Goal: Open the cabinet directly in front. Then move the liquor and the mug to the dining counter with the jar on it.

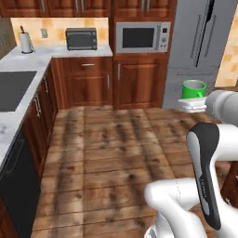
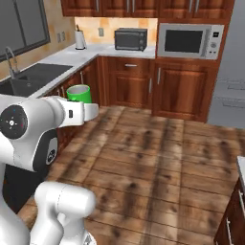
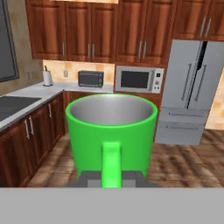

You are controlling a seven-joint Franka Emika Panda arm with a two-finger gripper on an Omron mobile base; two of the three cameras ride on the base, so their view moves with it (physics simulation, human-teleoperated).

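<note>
I hold the bright green mug (image 3: 111, 131) upright in the air, with my gripper (image 3: 111, 180) shut on its loop handle, which faces the hand camera. The pale inside looks empty. From the left base the mug (image 1: 194, 88) sits on top of my gripper (image 1: 192, 103) over the wooden floor, in front of the fridge. From the right base the mug (image 2: 79, 93) hangs near the sink counter. Reddish-brown wall cabinets (image 3: 92, 30) run along the top with their doors closed; I cannot tell which is the cabinet of the task. The liquor and the jar are out of view.
A marble worktop (image 1: 28, 58) carries a paper towel roll (image 1: 25, 42) and a toaster oven (image 1: 81, 38). A built-in microwave (image 1: 142, 37) and a steel fridge (image 3: 190, 92) stand beyond. A sink (image 2: 28, 74) is at left. A pale counter corner (image 2: 240, 167) shows at lower right.
</note>
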